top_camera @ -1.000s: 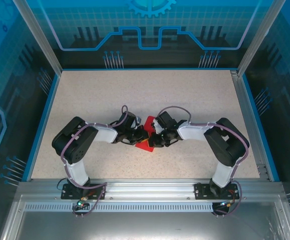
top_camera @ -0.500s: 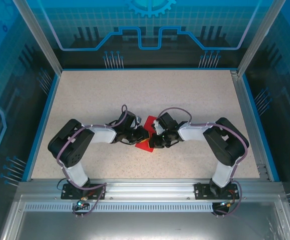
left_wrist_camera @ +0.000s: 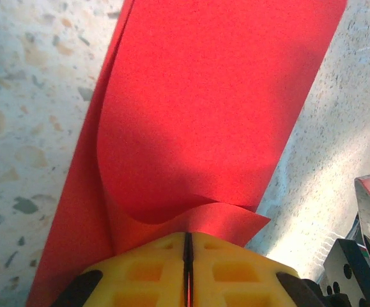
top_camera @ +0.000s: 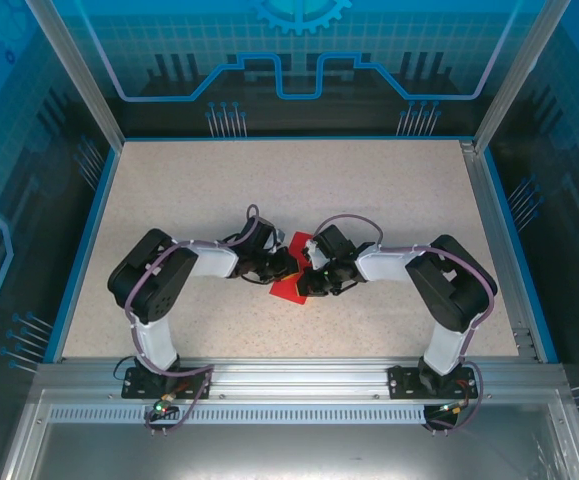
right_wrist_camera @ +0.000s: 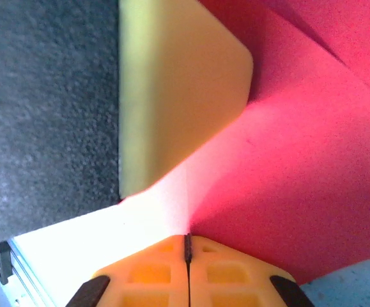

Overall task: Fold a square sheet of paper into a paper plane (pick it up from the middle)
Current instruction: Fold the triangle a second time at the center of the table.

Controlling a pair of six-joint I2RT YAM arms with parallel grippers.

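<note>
- Count: one square sheet of paper (top_camera: 289, 291), red and partly folded; two arms, with a left gripper (top_camera: 285, 266) and a right gripper (top_camera: 310, 277).
- Left gripper (left_wrist_camera: 188, 235): yellow pads slightly open, a curled flap of the sheet (left_wrist_camera: 197, 115) at their tips.
- Right gripper (right_wrist_camera: 188, 238): pads clamped on the sheet's edge (right_wrist_camera: 300, 160), just beside the left one's pad.
- Sheet sits mid-table between the two grippers, its doubled layers lying along the surface.
- Room: the speckled table (top_camera: 369, 190) stretches wide on every side. Its blue rim and the glass walls are well apart from the paper.
</note>
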